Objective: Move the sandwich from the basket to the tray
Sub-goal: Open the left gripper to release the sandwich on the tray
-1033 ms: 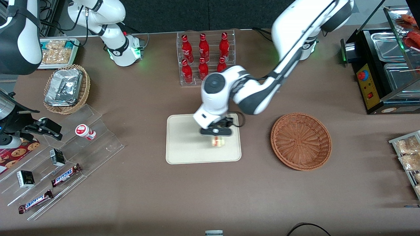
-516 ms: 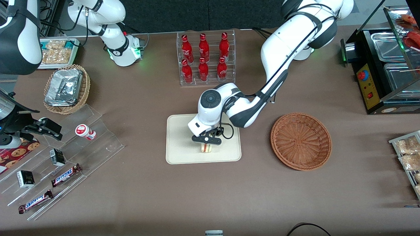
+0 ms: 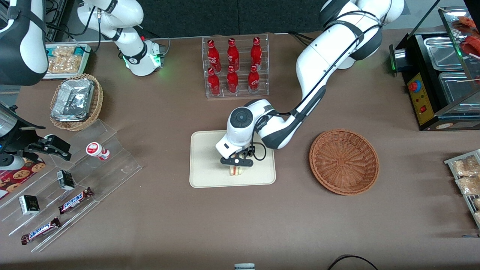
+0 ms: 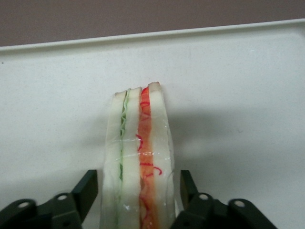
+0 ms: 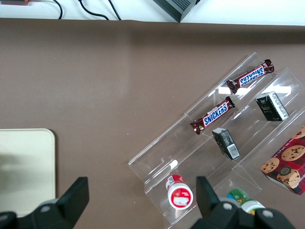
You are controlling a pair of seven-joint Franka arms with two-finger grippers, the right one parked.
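The sandwich (image 3: 236, 171) stands on its edge on the cream tray (image 3: 206, 150), around the middle of the tray. In the left wrist view the sandwich (image 4: 138, 157) shows white bread with green and red-orange filling against the tray (image 4: 238, 71). My left gripper (image 3: 236, 167) hangs low right over it. The gripper (image 4: 137, 183) is open, one finger on each side of the sandwich with a thin gap between each finger and the wrap. The reddish-brown basket (image 3: 344, 161) sits beside the tray, toward the working arm's end, with nothing in it.
A clear rack of red bottles (image 3: 234, 65) stands farther from the front camera than the tray. Toward the parked arm's end are a clear stepped stand (image 3: 75, 180) with candy bars and a tan basket of foil containers (image 3: 77, 101). Bagged snacks (image 3: 467, 176) lie near the basket.
The gripper came down from above the tray and shifted slightly toward the parked arm's end. The sandwich went from hanging in the air to resting on the tray.
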